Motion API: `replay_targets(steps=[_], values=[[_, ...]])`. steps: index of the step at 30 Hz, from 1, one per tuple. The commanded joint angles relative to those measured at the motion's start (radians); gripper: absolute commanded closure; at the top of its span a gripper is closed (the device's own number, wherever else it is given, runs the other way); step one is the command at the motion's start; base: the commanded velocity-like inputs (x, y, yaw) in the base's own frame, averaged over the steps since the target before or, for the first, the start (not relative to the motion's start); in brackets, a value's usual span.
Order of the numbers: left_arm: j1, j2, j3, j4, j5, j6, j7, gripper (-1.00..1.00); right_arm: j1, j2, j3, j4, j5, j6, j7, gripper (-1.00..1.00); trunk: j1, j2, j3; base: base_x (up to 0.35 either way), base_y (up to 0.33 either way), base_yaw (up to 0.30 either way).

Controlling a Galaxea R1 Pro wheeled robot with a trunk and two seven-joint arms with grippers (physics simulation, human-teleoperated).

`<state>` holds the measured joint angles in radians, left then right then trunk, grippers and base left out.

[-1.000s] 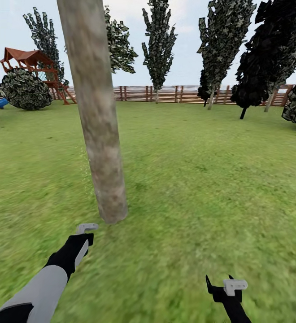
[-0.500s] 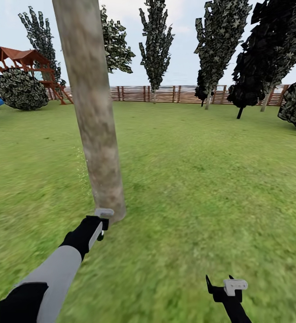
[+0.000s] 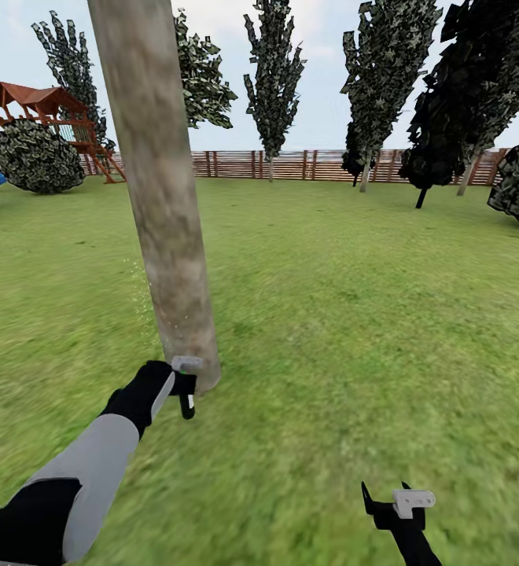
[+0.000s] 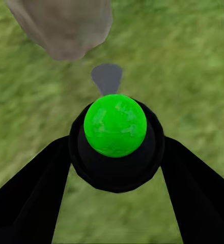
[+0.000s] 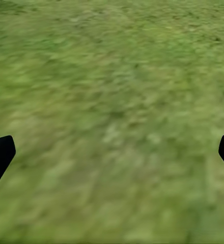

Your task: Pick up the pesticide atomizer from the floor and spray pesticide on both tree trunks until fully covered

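A thick, mottled beige-grey tree trunk (image 3: 169,236) leans up from the grass just ahead of me. My left gripper (image 3: 185,385) sits right at its base, shut on the pesticide atomizer (image 4: 114,127). The atomizer is a black bottle with a bright green round cap, and its grey nozzle (image 4: 107,77) points at the trunk's foot (image 4: 61,25). A few faint whitish specks of pesticide (image 3: 139,287) float beside the trunk's left edge. Low at the right, my right gripper (image 3: 384,498) is open over bare grass (image 5: 112,127).
The lawn (image 3: 354,314) stretches to a brown slat fence (image 3: 291,163). A second pale-trunked tree (image 3: 368,173) stands far back right beside a black tree (image 3: 428,161). At the far left are a red-roofed playset (image 3: 51,110) and a round bush (image 3: 35,157).
My left arm has pushed forward, carrying the atomizer from short of the trunk to right against its base. The view shifted slightly. The right arm has stayed still.
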<state>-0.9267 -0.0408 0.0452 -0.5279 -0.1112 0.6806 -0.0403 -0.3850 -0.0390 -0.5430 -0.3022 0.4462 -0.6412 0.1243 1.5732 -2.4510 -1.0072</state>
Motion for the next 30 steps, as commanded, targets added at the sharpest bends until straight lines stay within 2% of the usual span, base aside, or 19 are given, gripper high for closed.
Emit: replay_targets(steps=[1, 5, 7, 10, 12, 15, 17, 20, 23, 24, 26, 27, 28, 30], values=[[-0.002, 0.024, 0.002, -0.001, 0.005, 0.002, -0.002, 1.0, 0.0, -0.001, 0.0, 0.0, 0.0, 0.0, 0.0, -1.0, 0.0, 0.0, 0.0, 0.0, 0.0, 0.0], [-0.001, 0.123, 0.003, -0.002, 0.012, 0.004, -0.01, 1.0, 0.0, -0.001, 0.0, 0.0, 0.0, 0.0, 0.001, -1.0, 0.0, 0.0, 0.0, 0.0, 0.0, 0.0], [0.005, 0.134, 0.0, -0.003, 0.012, 0.005, -0.013, 1.0, 0.0, -0.001, 0.0, 0.0, 0.0, 0.0, 0.0, -1.0, 0.0, 0.0, 0.0, 0.0, 0.0, 0.0], [0.008, 0.121, -0.005, -0.003, 0.013, 0.005, -0.013, 1.0, 0.0, -0.001, 0.0, 0.0, 0.0, 0.0, 0.0, -1.0, 0.0, 0.0, 0.0, 0.108, 0.0, 0.0], [0.002, 0.078, -0.005, -0.003, 0.011, 0.005, -0.013, 1.0, 0.0, -0.001, 0.0, 0.0, 0.0, 0.0, 0.0, -1.0, 0.0, 0.0, 0.0, 0.298, 0.0, 0.0], [-0.001, 0.05, -0.005, -0.003, 0.011, 0.006, -0.013, 1.0, 0.0, -0.001, 0.0, 0.0, 0.0, 0.0, 0.0, -1.0, 0.0, 0.0, 0.0, 0.329, 0.0, 0.0], [-0.001, 0.041, -0.005, -0.003, 0.011, 0.006, -0.013, 1.0, 0.0, -0.001, 0.0, 0.0, 0.0, 0.0, 0.0, -1.0, 0.0, 0.0, 0.0, 0.216, 0.0, 0.0], [-0.001, 0.043, -0.005, -0.003, 0.009, 0.007, -0.013, 1.0, 0.0, -0.001, 0.0, 0.0, 0.0, 0.0, 0.0, -1.0, 0.0, 0.0, 0.0, 0.057, 0.0, 0.0], [-0.001, 0.068, -0.005, -0.003, 0.004, 0.007, -0.013, 1.0, 0.0, -0.001, 0.0, 0.0, -0.002, -0.001, 0.0, -1.0, 0.0, 0.0, 0.0, 0.006, 0.0, 0.0], [-0.001, 0.087, -0.005, -0.003, 0.004, 0.007, -0.014, 1.0, 0.0, -0.001, 0.0, 0.0, -0.003, -0.001, 0.0, -1.0, 0.0, 0.0, 0.0, 0.002, 0.0, 0.0], [0.0, 0.151, -0.002, -0.003, 0.011, 0.007, -0.018, 1.0, 0.0, -0.001, 0.0, 0.0, -0.002, -0.001, 0.0, -1.0, 0.0, 0.0, 0.0, 0.0, 0.0, -0.007], [0.0, 0.173, -0.002, -0.003, 0.013, 0.007, -0.025, 1.0, 0.0, -0.001, 0.0, 0.0, -0.002, -0.001, 0.0, -1.0, 0.0, 0.0, 0.0, 0.0, 0.0, -0.115], [0.0, 0.18, -0.002, -0.003, 0.013, 0.007, -0.031, 1.0, 0.0, -0.001, -0.001, 0.0, -0.002, 0.0, 0.0, -1.0, 0.0, 0.0, 0.0, 0.0, 0.0, -0.204], [0.0, 0.177, -0.004, -0.003, 0.013, 0.007, -0.038, 1.0, 0.0, -0.001, 0.0, 0.0, -0.001, 0.0, 0.0, -1.0, 0.0, 0.0, 0.0, 0.0, 0.0, -0.24]])
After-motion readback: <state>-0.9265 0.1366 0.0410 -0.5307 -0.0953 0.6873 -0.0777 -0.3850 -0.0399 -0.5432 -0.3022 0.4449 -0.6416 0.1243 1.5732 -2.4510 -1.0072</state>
